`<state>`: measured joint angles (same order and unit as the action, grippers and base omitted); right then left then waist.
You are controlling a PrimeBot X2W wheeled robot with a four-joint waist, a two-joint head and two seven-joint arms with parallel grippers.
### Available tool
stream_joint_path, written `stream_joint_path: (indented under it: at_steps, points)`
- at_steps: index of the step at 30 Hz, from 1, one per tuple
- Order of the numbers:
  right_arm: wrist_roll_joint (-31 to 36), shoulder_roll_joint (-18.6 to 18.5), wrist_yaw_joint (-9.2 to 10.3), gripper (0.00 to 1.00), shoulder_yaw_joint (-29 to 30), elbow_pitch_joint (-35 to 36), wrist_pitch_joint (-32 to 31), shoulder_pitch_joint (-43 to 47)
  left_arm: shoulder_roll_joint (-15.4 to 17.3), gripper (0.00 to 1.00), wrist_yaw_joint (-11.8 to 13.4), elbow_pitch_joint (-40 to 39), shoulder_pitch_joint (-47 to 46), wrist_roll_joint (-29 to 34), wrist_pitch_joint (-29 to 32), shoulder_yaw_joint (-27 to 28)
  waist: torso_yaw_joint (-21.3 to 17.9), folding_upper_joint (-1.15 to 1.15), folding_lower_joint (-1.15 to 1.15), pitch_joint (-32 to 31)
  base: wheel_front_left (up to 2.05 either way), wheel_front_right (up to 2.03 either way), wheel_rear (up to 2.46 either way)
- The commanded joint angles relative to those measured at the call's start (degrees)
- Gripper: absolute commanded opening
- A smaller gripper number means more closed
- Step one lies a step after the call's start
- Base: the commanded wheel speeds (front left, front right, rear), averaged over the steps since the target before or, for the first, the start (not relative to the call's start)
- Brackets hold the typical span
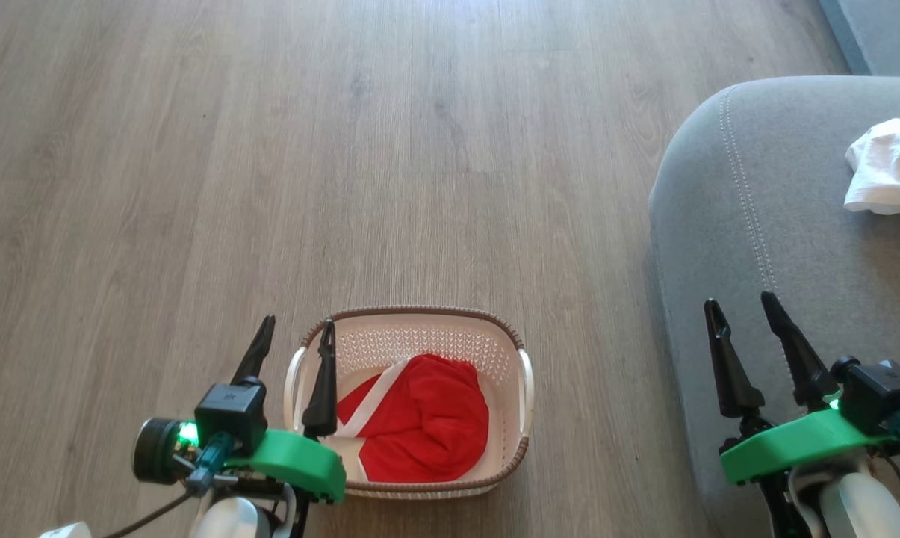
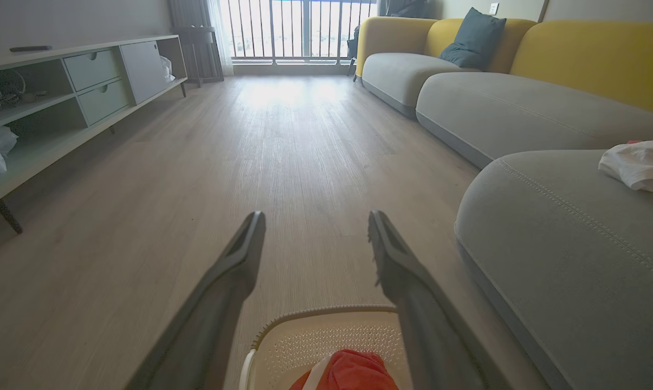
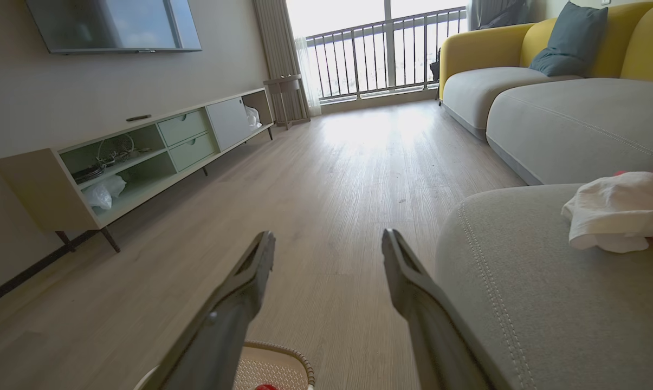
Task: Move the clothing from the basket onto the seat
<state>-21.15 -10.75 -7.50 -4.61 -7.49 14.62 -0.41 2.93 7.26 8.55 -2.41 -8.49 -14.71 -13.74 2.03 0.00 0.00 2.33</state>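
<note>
Pale grey-brown wood-plank flooring [image 1: 420, 149] runs the length of the living room. Along the left wall, in the wrist views, stands a low media console [image 2: 60, 97] with pale green drawers, and a railed balcony window [image 2: 299, 30] closes the far end. At the lower left of the head view, the left gripper [image 1: 299, 323] has its two dark fingers spread apart with nothing between them. Its inner finger crosses the left rim of the basket [image 1: 420, 310], and the left wrist view looks past both fingers at open floor. That cream laundry basket sits on the floor. A red garment [image 1: 427, 426] with a white band lies bunched inside it, covering most of the bottom. Beyond a strip of bare floor to the right, the grey seat [image 1: 778, 224] shows its rounded corner and a line of light stitching. The right gripper [image 1: 739, 300] hangs at the seat's near left edge, fingers likewise spread and empty. At the far right a crumpled white-and-red garment [image 1: 886, 168] rests on the seat, clear of both grippers.
</note>
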Motion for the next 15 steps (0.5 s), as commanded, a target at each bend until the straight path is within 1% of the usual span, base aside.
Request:
stream_joint_path:
  at_steps: [1, 7, 11, 15]
  points:
    - [0.0, -0.5, 0.01, 1.00, -0.8, 2.1, 0.4, -1.5, 0.0, 1.00, 0.2, -1.5, -1.9, -0.2, -0.3, 1.2, 0.0, 0.00, 0.00, 0.0, 0.00, 0.00, 0.00]
    - [-0.2, -0.6, 0.01, 1.00, -0.6, 1.9, 0.4, -1.4, 0.0, 1.00, 0.2, -1.3, -1.8, -0.6, -0.3, 0.8, 0.1, 0.00, 0.00, 0.2, 0.00, 0.00, 0.00]
    - [0.8, -0.3, 0.01, 1.00, 0.8, -0.4, 0.4, -1.6, 0.0, 1.00, -1.1, 0.4, -2.2, -0.8, -0.3, 0.1, -0.3, 0.00, 0.00, 2.2, 0.00, 0.00, 0.00]
    - [3.3, 0.6, 0.01, 1.00, 2.8, -3.4, 0.4, -3.0, 0.0, 1.00, -3.2, 3.5, -4.1, 0.2, -0.3, -0.9, -1.3, 0.00, 0.00, 7.2, 0.00, 0.00, 0.00]
